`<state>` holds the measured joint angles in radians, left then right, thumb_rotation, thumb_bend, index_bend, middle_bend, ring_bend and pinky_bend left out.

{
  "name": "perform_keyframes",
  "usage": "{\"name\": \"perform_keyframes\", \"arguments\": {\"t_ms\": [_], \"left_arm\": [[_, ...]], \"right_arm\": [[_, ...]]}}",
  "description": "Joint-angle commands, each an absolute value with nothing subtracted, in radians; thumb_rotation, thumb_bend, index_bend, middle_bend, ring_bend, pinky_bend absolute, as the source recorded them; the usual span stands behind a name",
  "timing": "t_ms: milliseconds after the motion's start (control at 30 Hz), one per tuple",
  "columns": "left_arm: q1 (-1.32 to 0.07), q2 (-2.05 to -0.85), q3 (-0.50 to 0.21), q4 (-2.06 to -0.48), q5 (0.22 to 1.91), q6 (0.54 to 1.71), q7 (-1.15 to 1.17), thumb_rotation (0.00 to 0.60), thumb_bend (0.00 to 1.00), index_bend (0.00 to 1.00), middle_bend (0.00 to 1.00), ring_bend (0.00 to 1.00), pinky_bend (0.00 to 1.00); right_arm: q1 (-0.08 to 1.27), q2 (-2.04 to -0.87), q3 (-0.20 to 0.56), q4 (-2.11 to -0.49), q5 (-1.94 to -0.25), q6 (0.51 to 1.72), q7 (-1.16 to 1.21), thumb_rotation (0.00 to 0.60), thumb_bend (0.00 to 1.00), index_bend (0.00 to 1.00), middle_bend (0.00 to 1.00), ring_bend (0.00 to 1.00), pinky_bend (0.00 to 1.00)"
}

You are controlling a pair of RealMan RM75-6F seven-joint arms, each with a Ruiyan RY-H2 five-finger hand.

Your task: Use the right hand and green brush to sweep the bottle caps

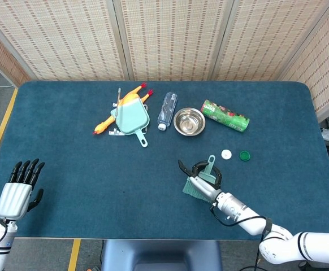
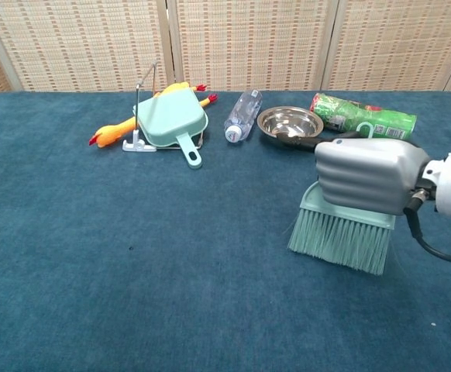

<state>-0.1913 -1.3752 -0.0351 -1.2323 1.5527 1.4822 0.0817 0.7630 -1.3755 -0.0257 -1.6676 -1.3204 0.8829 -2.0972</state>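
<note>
**Right hand gripped green brush on the counter**

The left hand (image 1: 18, 191) hovered near the counter's (image 1: 68, 169) front-left corner, fingers spread, holding nothing. The right hand (image 1: 201, 182) clasped the green brush (image 2: 342, 235), bristles down. White bottle cap (image 1: 226, 154) and green bottle cap (image 1: 244, 156) lay right of it.

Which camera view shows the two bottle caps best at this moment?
The head view. There the white bottle cap and the green bottle cap lie side by side on the table, beyond the green brush held by the right hand. The chest view shows neither cap.
</note>
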Motion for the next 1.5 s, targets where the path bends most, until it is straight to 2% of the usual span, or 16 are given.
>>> {"name": "perform_keyframes", "arguments": {"t_ms": [33, 167, 433, 1000, 1267, 1500], "left_arm": [[-0.191, -1.375, -0.037, -1.232, 1.552, 1.485, 0.087, 0.600, 0.45, 0.00, 0.00, 0.00, 0.05], [-0.190, -1.379, -0.040, -1.227, 1.551, 1.491, 0.105, 0.600, 0.45, 0.00, 0.00, 0.00, 0.05], [-0.182, -1.382, -0.032, -1.221, 1.559, 1.500, 0.101, 0.600, 0.45, 0.00, 0.00, 0.00, 0.05], [-0.187, -1.391, -0.030, -1.211, 1.550, 1.477, 0.120, 0.600, 0.45, 0.00, 0.00, 0.00, 0.05], [-0.188, -1.387, -0.035, -1.205, 1.543, 1.474, 0.110, 0.600, 0.45, 0.00, 0.00, 0.00, 0.05], [-0.193, -1.381, -0.034, -1.206, 1.546, 1.466, 0.096, 0.600, 0.45, 0.00, 0.00, 0.00, 0.05]], "right_arm": [[0.752, -1.388, -0.044, -1.663, -1.266, 0.927, -2.160, 0.600, 0.42, 0.89, 0.84, 0.55, 0.00], [0.748, -1.398, -0.058, -1.640, -1.234, 0.946, -2.191, 0.600, 0.42, 0.89, 0.84, 0.55, 0.00], [0.726, -1.408, -0.070, -1.533, -1.133, 1.059, -2.231, 0.600, 0.42, 0.89, 0.84, 0.55, 0.00], [0.706, -1.436, -0.102, -1.203, -1.051, 1.067, -2.045, 0.600, 0.42, 0.89, 0.84, 0.55, 0.00], [0.690, -1.337, -0.072, -1.244, -1.162, 1.109, -1.684, 0.600, 0.42, 0.89, 0.84, 0.55, 0.00], [0.715, -1.340, -0.027, -1.296, -1.178, 1.120, -1.631, 0.600, 0.42, 0.89, 0.84, 0.55, 0.00]]}}
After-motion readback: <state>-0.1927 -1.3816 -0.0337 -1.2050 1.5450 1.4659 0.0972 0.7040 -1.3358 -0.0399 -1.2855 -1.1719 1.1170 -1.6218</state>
